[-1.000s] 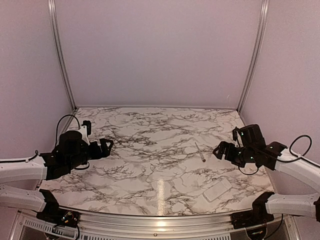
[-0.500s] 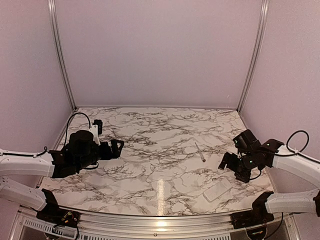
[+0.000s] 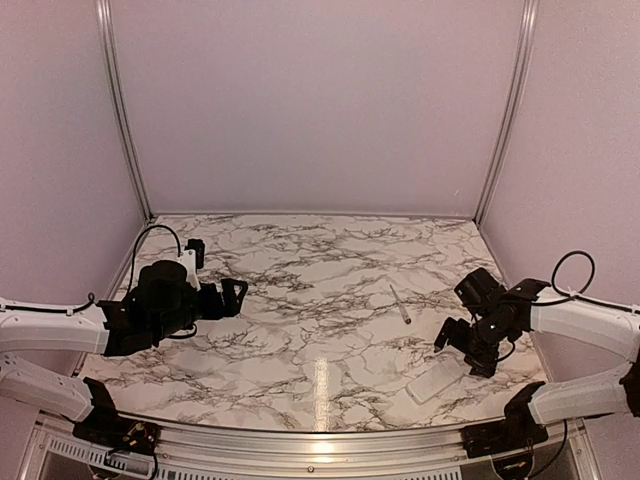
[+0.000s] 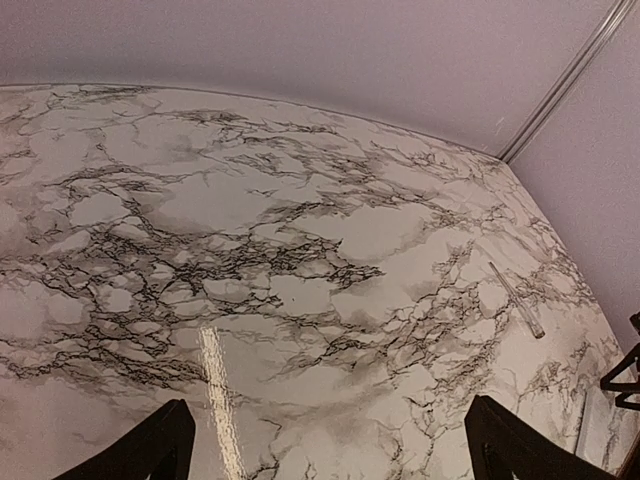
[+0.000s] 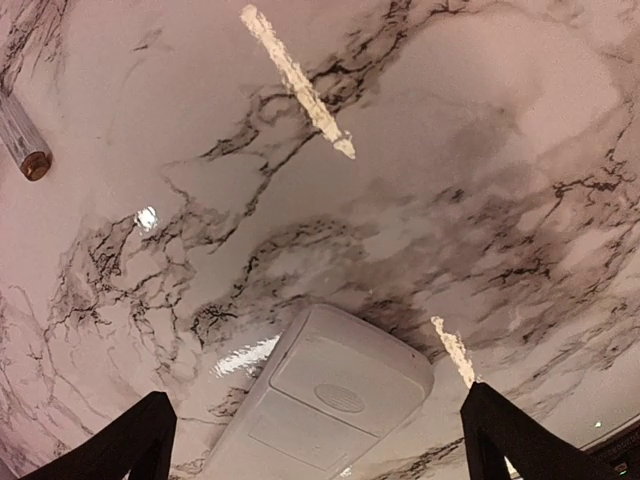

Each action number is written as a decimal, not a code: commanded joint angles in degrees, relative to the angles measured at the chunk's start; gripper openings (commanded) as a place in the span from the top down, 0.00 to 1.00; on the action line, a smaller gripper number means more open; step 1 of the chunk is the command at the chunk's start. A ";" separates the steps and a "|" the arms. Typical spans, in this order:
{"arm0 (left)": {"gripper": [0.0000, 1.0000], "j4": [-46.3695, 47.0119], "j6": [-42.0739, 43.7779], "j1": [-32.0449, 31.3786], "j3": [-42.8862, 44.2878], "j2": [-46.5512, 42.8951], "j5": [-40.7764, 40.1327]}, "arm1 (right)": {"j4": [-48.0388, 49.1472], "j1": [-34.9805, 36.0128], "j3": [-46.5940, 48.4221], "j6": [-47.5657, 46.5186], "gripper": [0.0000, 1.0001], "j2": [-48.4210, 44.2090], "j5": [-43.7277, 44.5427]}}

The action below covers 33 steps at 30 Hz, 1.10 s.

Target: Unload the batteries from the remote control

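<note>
Remote control (image 3: 435,380) lies flat on the marble-patterned table (image 3: 320,270), at the near right, set on a diagonal with its far end toward the right. Your right gripper (image 3: 457,350) hangs directly over that far end, fingers spread wide, and holds nothing. In the right wrist view the two fingertips stand either side of the rounded end of the white slab, well out from its edges; contact with it cannot be confirmed. The upper face of the slab shows a recessed panel bearing a small oval mark, and the panel sits closed. A thin pale rod (image 3: 400,303) lies on the table beyond the remote, apart from it and from the gripper. Your left gripper (image 3: 230,297) is over the left side of the table, well away from the remote, fingers likewise wide apart and gripping nothing.
</note>
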 commanded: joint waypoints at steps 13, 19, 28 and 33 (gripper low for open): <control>0.01 0.93 1.18 -0.35 2.00 1.98 -0.02 | 2.52 0.60 -0.41 2.50 0.06 3.14 1.58; 0.01 0.71 1.40 -0.33 1.87 1.44 -0.17 | 3.59 0.60 -0.62 2.12 0.11 5.85 1.21; 0.01 -0.12 1.57 -0.37 1.94 0.88 -1.39 | 3.64 0.65 -0.55 1.69 0.20 8.71 1.37; 0.01 -0.30 1.58 -0.35 2.00 0.80 -1.58 | 4.83 0.60 -1.57 1.56 0.26 9.29 0.62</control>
